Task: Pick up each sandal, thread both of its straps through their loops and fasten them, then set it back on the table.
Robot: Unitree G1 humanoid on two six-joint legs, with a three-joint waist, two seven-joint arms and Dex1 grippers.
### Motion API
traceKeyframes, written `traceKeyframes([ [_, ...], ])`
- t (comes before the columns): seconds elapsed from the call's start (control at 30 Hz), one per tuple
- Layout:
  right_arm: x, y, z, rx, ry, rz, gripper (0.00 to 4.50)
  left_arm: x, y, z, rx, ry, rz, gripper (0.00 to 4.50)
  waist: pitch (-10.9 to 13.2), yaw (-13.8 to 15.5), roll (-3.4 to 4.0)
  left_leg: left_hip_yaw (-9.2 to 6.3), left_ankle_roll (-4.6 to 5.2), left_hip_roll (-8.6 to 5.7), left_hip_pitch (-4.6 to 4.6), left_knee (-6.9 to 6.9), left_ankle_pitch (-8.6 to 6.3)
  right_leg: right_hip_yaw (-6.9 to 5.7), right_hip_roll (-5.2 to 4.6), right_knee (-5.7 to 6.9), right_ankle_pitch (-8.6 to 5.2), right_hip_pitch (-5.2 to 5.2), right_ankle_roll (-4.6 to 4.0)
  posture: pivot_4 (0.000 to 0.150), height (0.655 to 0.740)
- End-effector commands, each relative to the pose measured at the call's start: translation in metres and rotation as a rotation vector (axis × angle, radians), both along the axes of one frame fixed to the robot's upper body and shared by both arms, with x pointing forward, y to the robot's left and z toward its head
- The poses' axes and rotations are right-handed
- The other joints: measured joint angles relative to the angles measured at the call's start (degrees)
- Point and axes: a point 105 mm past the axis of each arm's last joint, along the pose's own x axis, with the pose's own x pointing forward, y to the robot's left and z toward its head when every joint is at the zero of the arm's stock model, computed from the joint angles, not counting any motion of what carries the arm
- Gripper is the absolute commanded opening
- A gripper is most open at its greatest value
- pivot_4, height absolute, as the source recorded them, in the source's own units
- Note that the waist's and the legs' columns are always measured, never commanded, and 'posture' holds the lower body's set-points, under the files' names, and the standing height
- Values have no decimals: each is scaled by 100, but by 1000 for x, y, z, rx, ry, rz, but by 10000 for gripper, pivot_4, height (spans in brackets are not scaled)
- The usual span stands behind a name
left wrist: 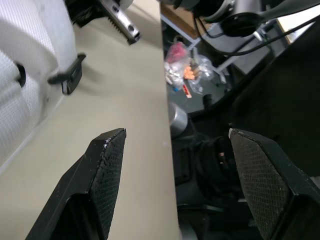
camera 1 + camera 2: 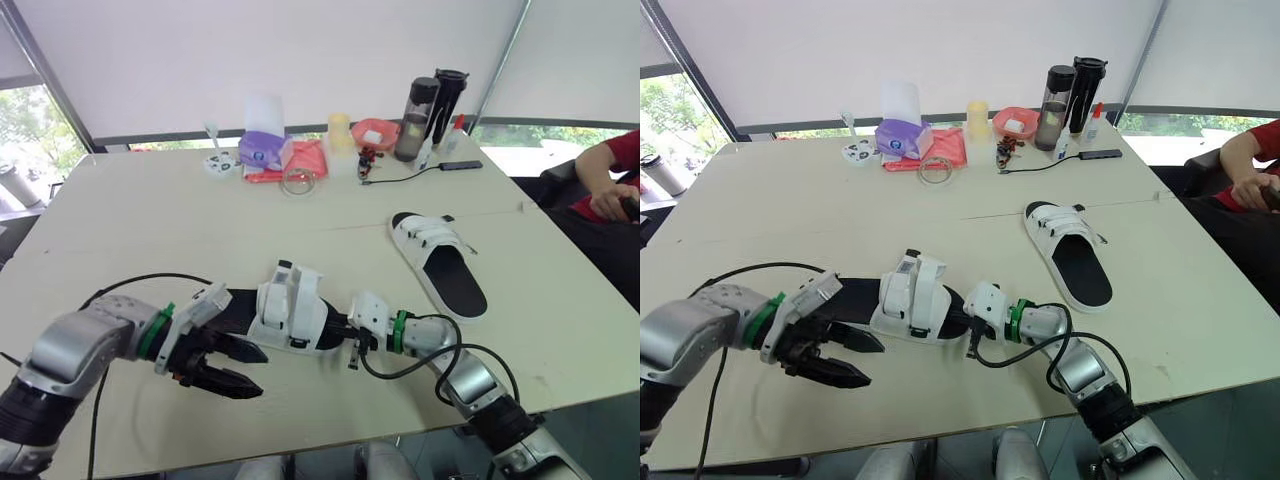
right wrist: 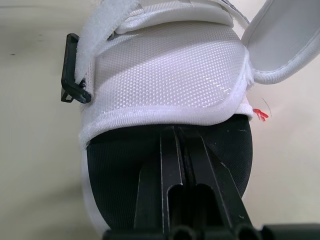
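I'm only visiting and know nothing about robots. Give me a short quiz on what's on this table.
1. True or false: the left gripper is open.
2. How many sandals lie on the table?
3. What lies between the left gripper and the right gripper: A a sandal, B a shoebox, C a plate?
Key: 1 true. 2 two, the near sandal and the far sandal. 3 A.

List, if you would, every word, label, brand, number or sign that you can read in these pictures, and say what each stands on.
No text reads clearly in these views.
Purple pack: a pale label patch, too small to read.
Dark bottle: no legible marking.
Near sandal: a small red mark at the upper's edge, not legible as a letter or sign.
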Motion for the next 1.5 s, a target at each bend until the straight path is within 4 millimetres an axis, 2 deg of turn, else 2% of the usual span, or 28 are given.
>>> traceKeyframes([
  [0.03, -9, -40, -79, -246, 236, -132, 0, 9, -11, -11, -12, -101, 78, 33978, -8, -4, 20, 0, 0, 0, -3, 0, 0, 0, 0, -11, 0, 0, 0, 1500, 7400],
  [0.1, -10, -40, -79, -246, 238, -128, 0, 17, -19, -20, -40, -125, 142, 33978, -8, -8, 29, 0, 3, 2, -8, -2, -2, -2, 0, -46, 1, 11, -1, 1500, 7400],
  [0.2, -10, -40, -79, -247, 238, -126, 0, 23, -23, -26, -49, -144, 181, 33978, -12, -6, 3, -2, 4, 2, -38, -2, -2, -2, 3, -49, 1, 17, 0, 1500, 7400],
  [0.43, -10, -40, -78, -251, 235, -122, 0, 30, -25, -34, -53, -181, 221, 33978, -13, 16, 8, -1, 4, 2, -10, -2, -2, -1, 2, -48, 4, -5, -6, 1500, 7400],
  [0.7, -11, -42, -79, -255, 235, -123, 0, 36, -38, -22, -146, -156, 252, 33978, -16, 26, 12, -1, 4, 2, -16, -2, -2, -2, 2, -63, 4, 2, -5, 1500, 7400],
  [1.07, -12, -43, -80, -255, 241, -129, 0, 46, -34, -15, -176, -99, 362, 33978, -19, 41, 7, -1, 4, 2, -21, -2, -2, -3, 3, -64, 4, -1, -5, 1500, 7400],
  [1.17, -12, -42, -80, -253, 239, -130, 0, 48, -34, -18, -167, -77, 393, 25482, -19, 44, 6, -1, 4, 2, -21, -1, -2, -3, 3, -65, 4, 0, -5, 1500, 7400],
  [1.33, -11, -41, -79, -252, 236, -128, 0, 51, -34, -20, -167, -39, 437, 569, -22, 32, 2, -1, 4, 2, -17, -1, -2, -3, 3, -64, 4, 0, -5, 1500, 7400],
  [1.5, -11, -41, -80, -250, 239, -131, 0, 51, -34, -20, -168, -25, 454, 569, -23, 33, -1, -1, 4, 2, -12, -1, -2, -3, 3, -64, 4, 4, -5, 1500, 7400],
])
